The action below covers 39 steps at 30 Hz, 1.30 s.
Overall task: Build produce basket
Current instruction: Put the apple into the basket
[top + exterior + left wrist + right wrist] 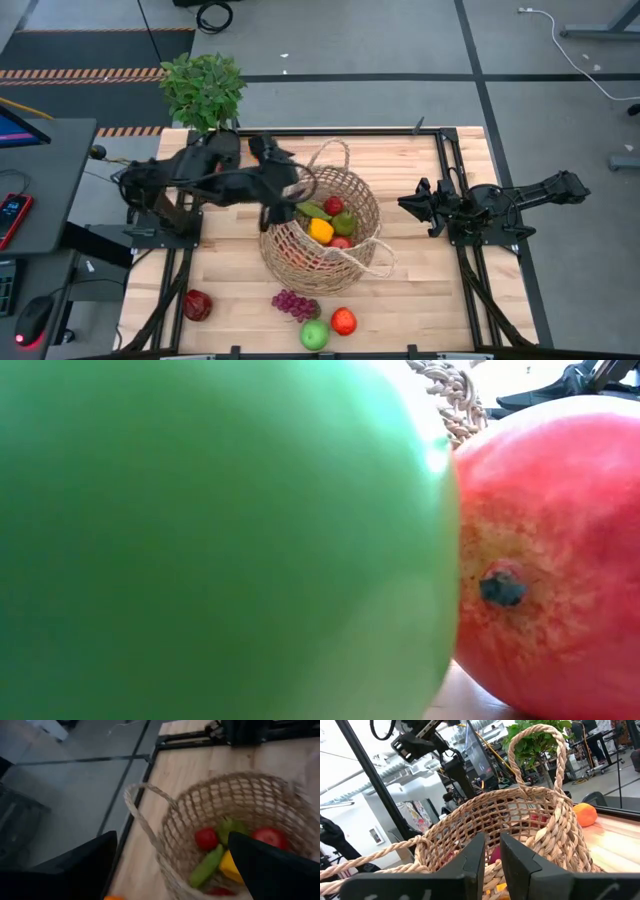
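Basket (pixel 325 225) sat near table centre, tilted, mouth toward the right arm, one looped handle (pixel 335 150) toward the far edge, the other (pixel 375 258) trailing toward the near right.

Inside it: yellow pepper (pixel 321 230), a red fruit (pixel 334 205), green pieces, more red beneath.

Left gripper (pixel 285 195) hung over the basket's left rim, fingers spread wide, nothing between them. In the left wrist view, the two dark fingers (pixel 75 870) framed the basket's open mouth.

Right gripper (pixel 412 203) waited just right of the basket, apart from it, fingers together and empty. In the right wrist view, the basket's weave filled the space ahead, with an orange (pixel 585 815) on the table beyond.

Loose produce lay along the near edge: dark red apple (pixel 197 305) at near left, purple grapes (pixel 293 303), green apple (pixel 315 335) and red-orange fruit (pixel 344 321) side by side, close to the table's lip. The last two blocked nearly all of the low view.

Open wood lay right of the basket toward the near right corner, and between the dark red apple and the basket.

Potted plant (pixel 203 90) stood at the far left corner.
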### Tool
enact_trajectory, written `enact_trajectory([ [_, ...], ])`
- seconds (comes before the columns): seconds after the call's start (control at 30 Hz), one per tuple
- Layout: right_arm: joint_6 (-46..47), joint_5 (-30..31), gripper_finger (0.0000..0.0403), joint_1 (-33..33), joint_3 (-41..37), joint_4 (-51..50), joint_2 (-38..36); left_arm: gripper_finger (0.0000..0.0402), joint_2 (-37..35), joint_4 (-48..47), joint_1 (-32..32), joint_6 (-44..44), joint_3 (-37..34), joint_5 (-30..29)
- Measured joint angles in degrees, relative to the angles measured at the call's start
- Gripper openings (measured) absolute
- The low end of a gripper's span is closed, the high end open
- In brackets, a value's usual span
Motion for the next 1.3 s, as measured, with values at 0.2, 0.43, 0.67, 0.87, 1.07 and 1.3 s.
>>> enact_trajectory([
  [0.2,0.0,0.0,0.0064,0.0,0.0,0.0,0.0,0.0386,-2.6,-9.9,-6.8,-12.0,-0.1,0.5],
  [0.43,0.0,0.0,0.0064,0.0,0.0,0.1,0.0,0.0386,-6.1,-9.3,-15.4,-21.4,-3.6,4.3],
  [0.67,0.0,0.0,0.0064,0.0,0.0,0.0,0.0,0.0386,-12.1,-9.4,-21.6,-38.2,-17.8,4.2],
  [0.87,0.0,0.0,0.0064,0.0,0.0,0.0,0.0,0.0386,-15.7,-9.0,-27.8,-55.4,-31.5,8.1],
  [1.07,0.0,0.0,0.0064,0.0,0.0,0.0,0.0,0.0386,-15.7,-4.0,-31.6,-65.1,-39.8,16.6],
  [1.3,0.0,0.0,0.0064,0.0,0.0,0.0,0.0,0.0386,-15.6,8.8,-31.6,-66.9,-42.5,22.2],
])
